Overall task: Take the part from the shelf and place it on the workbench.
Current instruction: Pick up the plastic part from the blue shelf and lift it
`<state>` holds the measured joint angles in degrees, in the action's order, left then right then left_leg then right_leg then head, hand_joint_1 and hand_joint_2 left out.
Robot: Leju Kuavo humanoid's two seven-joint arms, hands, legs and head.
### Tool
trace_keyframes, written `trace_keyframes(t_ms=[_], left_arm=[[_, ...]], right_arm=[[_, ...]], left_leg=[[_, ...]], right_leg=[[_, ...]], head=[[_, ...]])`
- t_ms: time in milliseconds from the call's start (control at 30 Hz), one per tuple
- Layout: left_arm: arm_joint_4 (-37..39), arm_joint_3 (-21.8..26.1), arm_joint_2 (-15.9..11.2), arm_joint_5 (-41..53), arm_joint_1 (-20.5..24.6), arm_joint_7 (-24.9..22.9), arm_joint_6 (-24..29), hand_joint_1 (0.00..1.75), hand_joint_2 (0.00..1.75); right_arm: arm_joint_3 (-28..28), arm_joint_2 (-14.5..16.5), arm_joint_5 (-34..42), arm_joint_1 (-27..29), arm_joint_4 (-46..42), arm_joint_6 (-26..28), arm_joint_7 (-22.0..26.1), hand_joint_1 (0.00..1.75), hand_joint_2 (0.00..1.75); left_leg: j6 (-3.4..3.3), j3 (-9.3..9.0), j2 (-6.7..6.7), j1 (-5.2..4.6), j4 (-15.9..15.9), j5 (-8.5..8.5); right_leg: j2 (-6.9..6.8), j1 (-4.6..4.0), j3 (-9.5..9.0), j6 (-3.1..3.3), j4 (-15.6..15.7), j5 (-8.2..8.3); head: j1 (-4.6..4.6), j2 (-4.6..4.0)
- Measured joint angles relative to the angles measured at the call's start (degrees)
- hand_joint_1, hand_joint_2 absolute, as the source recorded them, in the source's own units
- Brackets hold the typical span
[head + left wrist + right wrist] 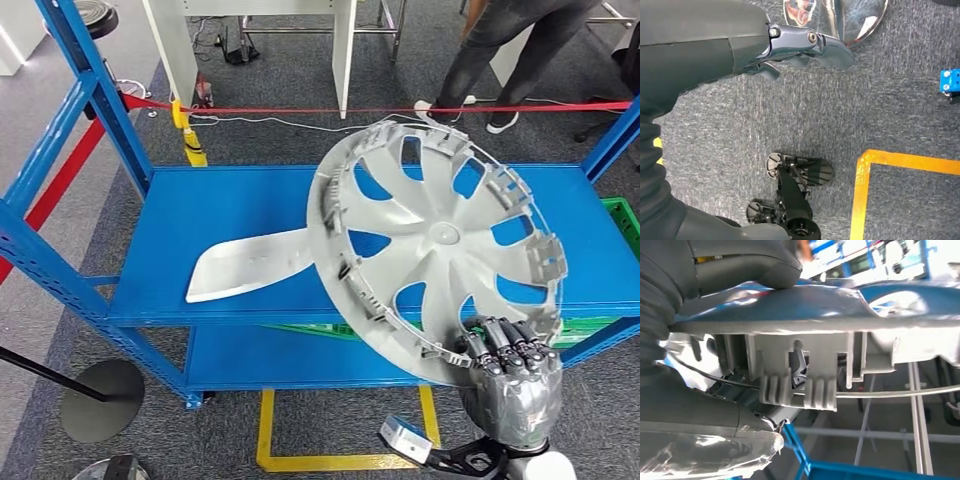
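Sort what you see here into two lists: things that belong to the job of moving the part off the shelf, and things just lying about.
Belongs to the job:
wheel cover
blue shelf
right hand

Just lying about:
flat white piece
red tape
green crate

Workshop: blue steel shelving [226, 215], red barrier tape [377, 109], floor markings [266, 440].

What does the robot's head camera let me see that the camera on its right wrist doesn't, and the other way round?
Head view alone: the whole wheel cover with its spokes, tilted over the blue shelf, a flat white piece lying on the shelf, a red rope barrier, and a person's legs beyond.

Right wrist view alone: a close look at the ribbed clips and thin wire ring on the cover's rim.

Both share: the right hand gripping the wheel cover at its rim, thumb on one face and fingers on the other.
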<state>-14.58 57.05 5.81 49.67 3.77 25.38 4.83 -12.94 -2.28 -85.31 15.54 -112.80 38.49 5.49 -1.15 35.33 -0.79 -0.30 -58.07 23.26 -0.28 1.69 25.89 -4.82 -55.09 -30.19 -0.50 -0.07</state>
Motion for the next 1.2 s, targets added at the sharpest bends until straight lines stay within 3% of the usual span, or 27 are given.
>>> trace_keyframes(t_ms=[67, 100, 200, 233, 267, 300, 400, 467, 567, 633, 700, 733, 767, 800, 833, 933, 967, 1067, 1100, 1133, 1200], left_arm=[[0.00, 0.00, 0.01, 0.24, 0.00, 0.06, 0.33, 0.00, 1.75], [0.00, -0.01, 0.01, 0.39, 0.02, 0.08, 0.54, 0.00, 1.75], [0.00, -0.02, -0.01, 0.89, 0.00, 0.05, 1.02, 0.00, 1.75], [0.00, -0.02, 0.00, 1.06, -0.03, -0.02, 1.14, 0.00, 1.75], [0.01, -0.03, 0.00, 1.21, -0.06, -0.14, 1.23, 0.00, 1.75], [0.03, -0.03, 0.00, 1.31, -0.10, -0.26, 1.33, 0.00, 1.75], [0.12, -0.04, -0.05, 1.57, -0.16, -0.40, 1.50, 0.00, 1.75], [0.15, -0.04, -0.16, 1.67, -0.16, -0.40, 1.53, 0.00, 1.75], [0.18, -0.04, -0.26, 1.78, -0.30, -0.41, 1.55, 0.00, 1.75], [0.26, -0.05, -0.26, 1.89, -0.38, -0.42, 1.56, 0.00, 1.75], [0.31, -0.07, -0.22, 1.93, -0.35, -0.42, 1.56, 0.00, 1.75], [0.31, -0.07, -0.22, 1.93, -0.33, -0.42, 1.56, 0.00, 1.75], [0.31, -0.07, -0.21, 1.93, -0.31, -0.42, 1.56, 0.00, 1.75], [0.32, -0.07, -0.20, 1.93, -0.31, -0.42, 1.56, 0.00, 1.75], [0.32, -0.08, -0.20, 1.93, -0.30, -0.42, 1.56, 0.00, 1.75], [0.33, -0.10, -0.19, 2.02, -0.01, -0.42, 1.56, 0.00, 1.75], [0.34, -0.11, -0.18, 2.11, 0.13, -0.42, 1.56, 0.00, 1.75], [0.38, -0.13, -0.16, 2.30, 0.20, -0.43, 1.55, 0.00, 1.75], [0.38, -0.13, -0.13, 2.32, 0.19, -0.45, 1.54, 0.00, 1.75], [0.39, -0.14, -0.13, 2.33, 0.20, -0.48, 1.54, 0.00, 1.75], [0.39, -0.14, -0.14, 2.36, 0.31, -0.54, 1.55, 0.00, 1.75]], right_arm=[[-0.38, -0.04, 1.77, 0.29, 0.18, 0.00, 2.23, 1.75, 1.75], [-0.43, -0.04, 2.29, 0.46, 0.29, 0.00, 3.26, 1.75, 1.75], [-0.38, -0.04, 2.69, 1.05, 0.75, 0.00, 5.70, 1.75, 1.75], [-0.32, -0.04, 2.51, 1.32, 0.90, 0.00, 6.24, 1.75, 1.75], [-0.23, -0.04, 2.14, 1.57, 0.99, 0.00, 6.53, 1.75, 1.75], [-0.16, -0.04, 1.67, 1.78, 1.05, 0.00, 6.68, 1.75, 1.75], [-0.01, -0.04, 0.62, 2.06, 1.09, 0.00, 6.60, 1.75, 1.75], [0.15, -0.04, 0.23, 2.15, 1.08, 0.00, 6.30, 1.75, 1.75], [0.27, -0.07, -1.58, 2.37, 0.97, 0.00, 4.36, 1.75, 1.75], [0.28, -0.10, -2.67, 2.46, 0.84, 0.00, 2.99, 1.75, 1.75], [0.28, -0.14, -3.06, 2.51, 0.74, 0.00, 2.45, 1.75, 1.75], [0.28, -0.15, -3.11, 2.52, 0.72, 0.00, 2.37, 1.75, 1.75], [0.28, -0.16, -3.14, 2.55, 0.72, 0.00, 2.30, 1.75, 1.75], [0.28, -0.16, -3.15, 2.57, 0.72, 0.00, 2.26, 1.75, 1.75], [0.30, -0.17, -3.17, 2.58, 0.72, 0.00, 2.17, 1.75, 1.75], [0.32, -0.40, -3.75, 2.55, 0.55, 0.00, 0.96, 1.75, 1.75], [0.27, -0.65, -4.05, 2.52, 0.44, 0.00, 0.37, 1.75, 1.75], [0.12, -1.83, -4.52, 2.50, 0.22, 0.00, -0.54, 1.75, 1.75], [0.11, -2.28, -4.58, 2.54, 0.14, 0.00, -0.58, 1.75, 1.75], [0.09, -2.66, -4.62, 2.57, 0.00, 0.00, -0.51, 1.75, 1.75], [0.08, -3.22, -4.69, 2.58, -0.26, 0.00, -0.25, 1.75, 1.75]], left_leg=[[-0.40, -0.08, 0.03, 0.16, 0.37, -0.24], [-0.61, -0.11, 0.05, 0.29, 0.57, -0.35], [-0.84, -0.01, 0.13, 0.26, 0.66, -0.46], [-0.82, 0.02, 0.14, 0.21, 0.66, -0.50], [-0.77, 0.04, 0.13, 0.21, 0.66, -0.57], [-0.65, 0.04, 0.09, 0.26, 0.65, -0.66], [0.23, 0.16, -0.16, 0.38, 0.57, -1.12], [1.16, 0.39, -0.33, 0.33, 0.48, -1.72], [2.39, 1.06, -0.31, 0.57, 0.28, -1.87], [2.96, 2.67, -0.07, 0.72, -3.35, 1.71], [3.33, 5.12, 0.06, 0.76, -10.68, 6.80], [3.42, 5.99, 0.07, 0.77, -13.86, 8.38], [3.42, 6.05, 0.07, 0.76, -15.60, 8.93], [3.35, 5.29, 0.07, 0.76, -15.60, 8.61], [3.22, 3.43, 0.07, 0.76, -13.50, 7.52], [2.67, -4.62, 0.04, 0.66, -2.09, 4.88], [2.40, -5.95, -0.02, 0.55, 0.24, 4.81], [1.12, -5.73, -0.03, 0.19, 1.54, 4.24], [0.61, -5.41, 0.06, 0.17, 1.65, 3.75], [0.12, -5.00, 0.15, 0.22, 1.78, 3.19], [-0.50, -3.79, 0.24, 0.17, 1.84, 2.07]], right_leg=[[0.03, 0.07, 0.28, -0.24, -0.92, -0.87], [0.06, 0.02, 1.03, -0.23, -2.62, -2.10], [0.16, -0.12, 6.69, 0.07, -14.22, -7.69], [0.18, -0.14, 8.28, 0.13, -17.28, -8.38], [0.18, -0.14, 8.78, 0.18, -18.00, -7.72], [0.17, -0.10, 8.17, 0.21, -16.32, -5.97], [0.38, -0.06, 3.19, 0.33, -5.53, -0.27], [0.76, -0.29, 2.46, 0.81, -3.24, 0.68], [0.81, -0.41, 3.83, 2.38, -3.48, 1.60], [0.60, -0.31, 4.73, 3.43, -3.38, 2.63], [0.44, -0.45, 5.88, 3.78, -3.42, 3.63], [0.36, -0.53, 6.45, 3.82, -3.44, 4.04], [0.25, -0.61, 7.09, 3.82, -3.46, 4.49], [0.17, -0.67, 7.69, 3.78, -3.47, 4.93], [0.12, -0.71, 8.27, 3.67, -3.48, 5.37], [0.08, -0.86, 9.48, 2.92, -3.52, 6.59], [0.06, -0.90, 9.67, 2.56, -3.52, 6.99], [0.10, -0.63, 10.00, 1.38, -3.18, 8.10], [0.14, -0.52, 10.38, 1.10, -3.55, 7.50], [0.18, -0.47, 11.01, 0.89, -4.96, 5.88], [0.20, -0.51, 13.06, 0.73, -11.25, 0.47]], head=[[0.07, 0.00], [0.17, 0.00], [0.38, 0.00], [0.38, 0.00], [0.40, 0.00], [0.40, 0.00], [0.39, 0.00], [0.33, 0.00], [0.28, 0.00], [0.13, 0.00], [0.00, 0.00], [0.01, 0.00], [0.01, 0.00], [0.02, 0.00], [0.02, 0.00], [0.04, 0.00], [0.06, 0.00], [0.06, 0.00], [0.10, 0.00], [0.17, 0.00], [0.34, 0.00]])
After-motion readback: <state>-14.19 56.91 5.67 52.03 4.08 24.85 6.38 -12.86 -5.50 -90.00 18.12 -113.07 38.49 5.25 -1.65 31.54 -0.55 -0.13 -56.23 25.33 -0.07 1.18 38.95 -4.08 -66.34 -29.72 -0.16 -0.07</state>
